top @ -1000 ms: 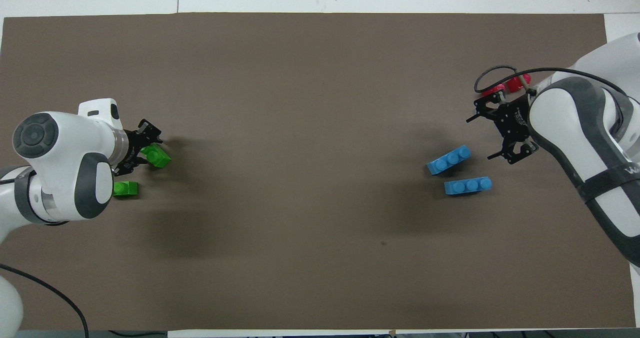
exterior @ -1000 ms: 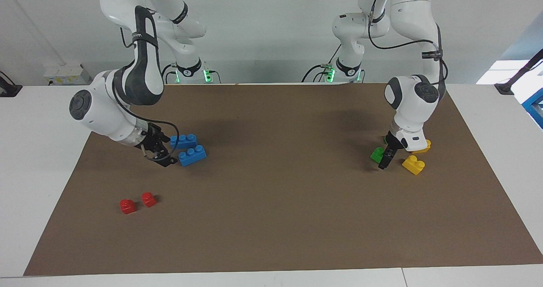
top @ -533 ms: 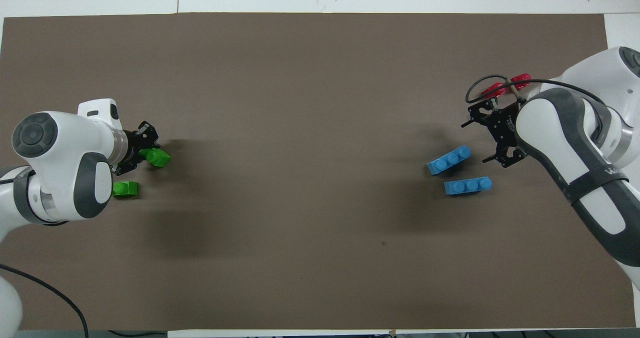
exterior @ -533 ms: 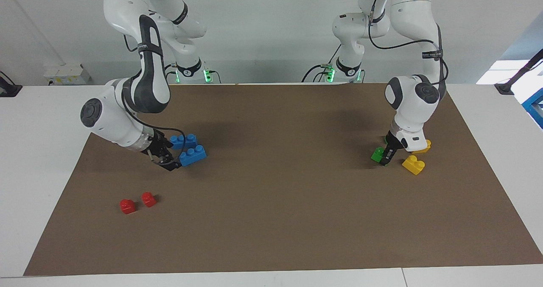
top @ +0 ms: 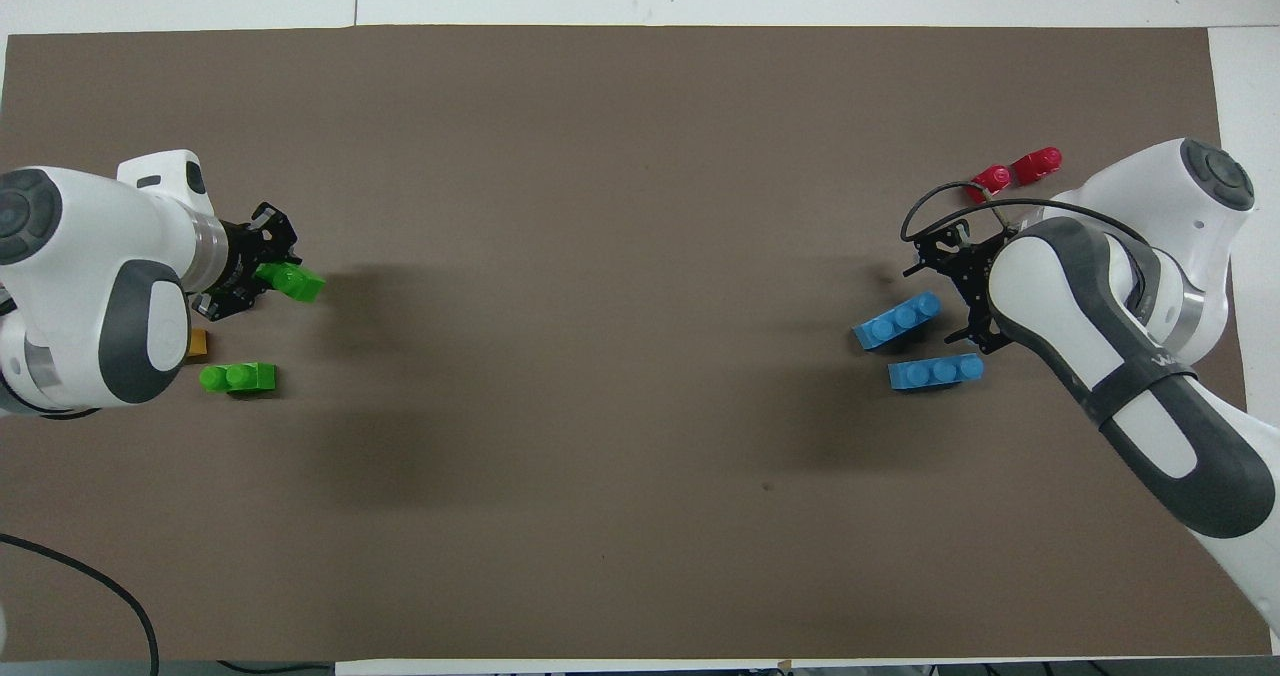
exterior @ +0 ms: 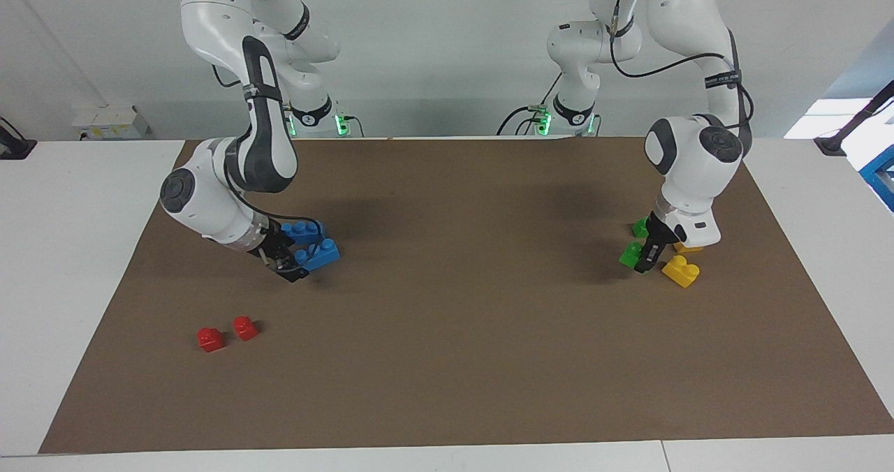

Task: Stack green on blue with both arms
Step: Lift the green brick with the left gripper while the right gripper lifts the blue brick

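Left gripper (exterior: 646,259) clamped on the green brick (exterior: 631,254), apparently just off the brown mat (exterior: 475,360). Right gripper (exterior: 290,262) spread wide around the end of the blue brick (exterior: 320,254), resting on the mat.

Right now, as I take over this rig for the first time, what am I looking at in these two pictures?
Two white robot arms work over a brown mat. One camera faces them; the other looks down from their own end. The left gripper is shut on a green brick and has it just clear of the mat, beside a second green brick and two yellow bricks. The right gripper, open, is at one end of a blue brick, with another blue brick alongside. Two red bricks lie farther out.
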